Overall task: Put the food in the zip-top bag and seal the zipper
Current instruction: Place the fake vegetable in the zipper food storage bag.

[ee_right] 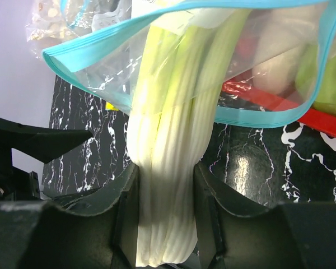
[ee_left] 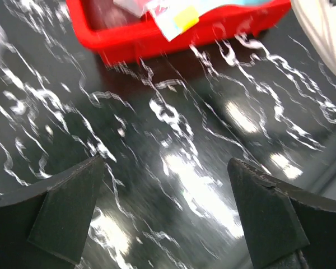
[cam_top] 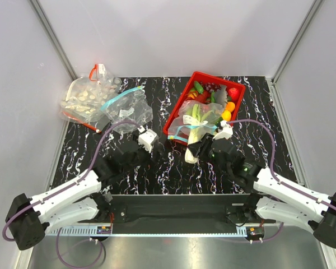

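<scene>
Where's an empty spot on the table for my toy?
Bare table shows between the left claw and right claw, between the clear bags and the red basket, and right of the basket. It's crowded where the right claw grips the leek.

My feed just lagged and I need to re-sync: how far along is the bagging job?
Done: nothing is fully in the zip-top bag yet. In hand: the right gripper is shut on the leek, with its leafy end inside the mouth and its white stalk sticking out. Left: push the leek fully in, then seal the zipper, which gapes open. The left gripper hangs open and empty.
</scene>
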Motion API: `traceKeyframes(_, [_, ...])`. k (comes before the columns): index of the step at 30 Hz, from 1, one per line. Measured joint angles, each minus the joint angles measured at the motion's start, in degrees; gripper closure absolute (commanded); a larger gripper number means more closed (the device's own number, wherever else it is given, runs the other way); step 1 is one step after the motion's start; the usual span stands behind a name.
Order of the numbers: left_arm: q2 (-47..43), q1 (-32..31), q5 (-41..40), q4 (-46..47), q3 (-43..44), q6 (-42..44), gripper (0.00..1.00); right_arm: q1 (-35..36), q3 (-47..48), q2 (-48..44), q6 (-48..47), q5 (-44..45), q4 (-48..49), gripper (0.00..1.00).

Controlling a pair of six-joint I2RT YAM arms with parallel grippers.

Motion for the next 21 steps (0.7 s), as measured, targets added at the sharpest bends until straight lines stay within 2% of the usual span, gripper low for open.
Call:
traceKeyframes(4, [0.5, -1.3, -4.0, 11.0, -4.2, 6.7, 0.01, -0.5, 0.1, 0.1, 0.7, -0.2, -0.8, 0.95])
traceKeyframes(9, [1.4, -1.4, -5.5, 25.1, -10.3, 19.1, 0.01, -1.1, 1.4, 0.1, 0.9, -0.7, -1.5, 0.95])
traceKeyframes(15, [3.3, -0.6, -1.9, 38.0, -15.4, 34.7, 0.01, -1.4, 3.9, 0.1, 0.8, -1.8, -3.4, 0.94])
traceKeyframes(21, [10.0, 3.4, 5.2, 45.1, -13.2, 41.6, 0.07, -1.6, 4.7, -0.1, 0.8, -2.5, -4.4, 0.94])
